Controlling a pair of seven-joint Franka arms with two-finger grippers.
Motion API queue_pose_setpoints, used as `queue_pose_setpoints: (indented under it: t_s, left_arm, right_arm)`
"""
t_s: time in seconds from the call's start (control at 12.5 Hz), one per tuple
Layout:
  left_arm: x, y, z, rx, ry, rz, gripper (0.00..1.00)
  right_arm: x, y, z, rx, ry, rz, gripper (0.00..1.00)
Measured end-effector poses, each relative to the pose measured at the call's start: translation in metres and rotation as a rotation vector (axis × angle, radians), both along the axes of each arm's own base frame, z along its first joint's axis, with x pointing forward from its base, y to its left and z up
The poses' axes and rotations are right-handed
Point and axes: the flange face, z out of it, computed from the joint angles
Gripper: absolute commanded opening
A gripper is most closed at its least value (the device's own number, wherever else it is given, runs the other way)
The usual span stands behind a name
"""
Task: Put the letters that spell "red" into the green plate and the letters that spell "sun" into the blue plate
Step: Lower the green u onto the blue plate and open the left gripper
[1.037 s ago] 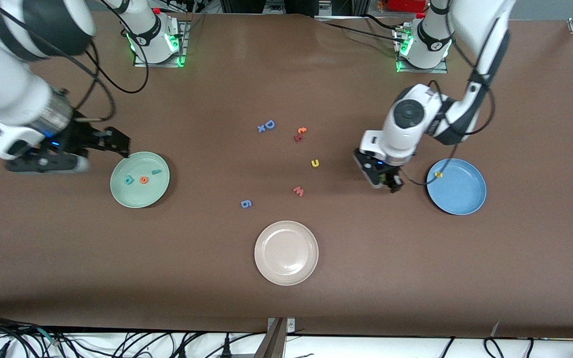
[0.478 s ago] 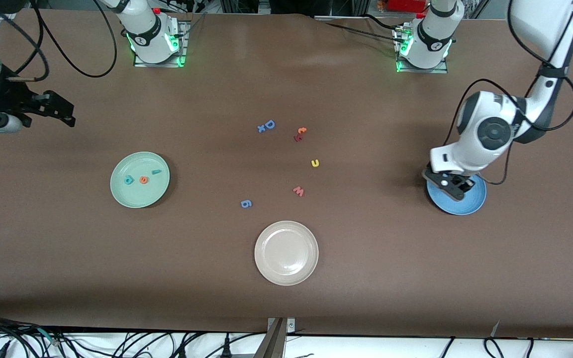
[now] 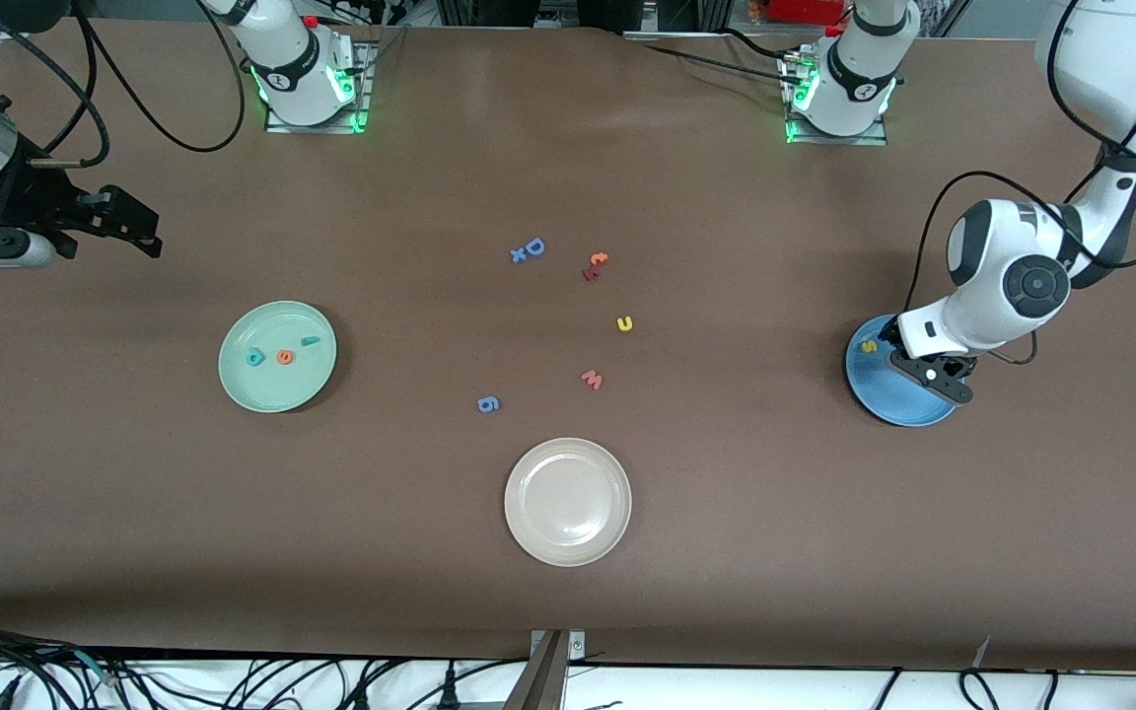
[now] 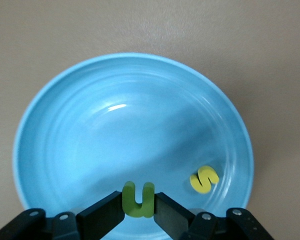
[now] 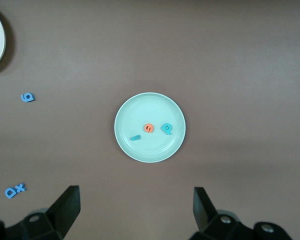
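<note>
My left gripper (image 3: 943, 380) hangs low over the blue plate (image 3: 898, 406), shut on a green "u"/"n" arch (image 4: 138, 204) pinched between its pads. In that plate (image 4: 115, 135) lies a yellow "s" (image 3: 868, 346), also seen as the yellow "s" (image 4: 204, 179) beside the held letter. A yellow arch (image 3: 624, 323) lies on the table near the middle. The green plate (image 3: 262, 387) holds a teal "d" (image 3: 254, 358), an orange "e" (image 3: 284, 357) and a teal "r" (image 3: 310, 341). My right gripper (image 3: 142, 225) is open and empty, raised over bare table at the right arm's end.
A beige-white plate (image 3: 568, 502) sits nearest the front camera. Loose letters lie mid-table: a blue "D" with a small "x" (image 3: 529, 249), an orange and red pair (image 3: 594, 265), a pink-red "w" (image 3: 592, 379) and a blue "9" (image 3: 488, 403).
My left gripper carried the green arch from beside the blue plate to over it. My right gripper drew back from the green plate's edge and rose.
</note>
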Motion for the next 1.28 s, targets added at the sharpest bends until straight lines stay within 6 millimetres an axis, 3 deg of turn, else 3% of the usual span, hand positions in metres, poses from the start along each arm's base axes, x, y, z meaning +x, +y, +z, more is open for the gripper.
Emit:
queue_pose_setpoints:
  t_s: [0.16, 0.24, 0.48, 0.56, 0.64, 0.88, 1.04, 1.28]
  left_arm:
    - [-0.001, 0.004, -0.013, -0.01, 0.001, 0.01, 0.9]
    - [-0.001, 0.004, -0.014, -0.011, 0.0, 0.011, 0.96]
    - [0.01, -0.003, -0.004, -0.013, -0.029, -0.008, 0.99]
    - [0.015, -0.018, 0.002, -0.018, -0.039, -0.053, 0.99]
    - [0.018, -0.048, 0.009, -0.021, -0.049, -0.125, 0.99]
    - [0.009, -0.161, 0.036, -0.051, -0.079, -0.293, 0.99]
    - [0.0, -0.2, 0.048, -0.111, -0.085, -0.294, 0.99]
    - [-0.012, -0.243, 0.064, -0.178, -0.099, -0.178, 1.0]
  right_arm:
    - [0.0, 0.007, 0.0, 0.001, -0.008, -0.015, 1.0]
    - [0.001, 0.013, 0.001, 0.002, -0.02, -0.032, 1.0]
    - [0.002, 0.019, -0.001, 0.004, -0.027, -0.065, 1.0]
    - [0.002, 0.017, -0.001, 0.004, -0.029, -0.069, 1.0]
    - [0.002, 0.014, 0.0, 0.005, -0.033, -0.074, 1.0]
    - [0.004, 0.0, 0.002, 0.006, -0.041, -0.098, 1.0]
    - [0.004, -0.01, 0.002, 0.009, -0.041, -0.117, 1.0]
    - [0.004, -0.007, 0.002, 0.01, -0.043, -0.112, 1.0]
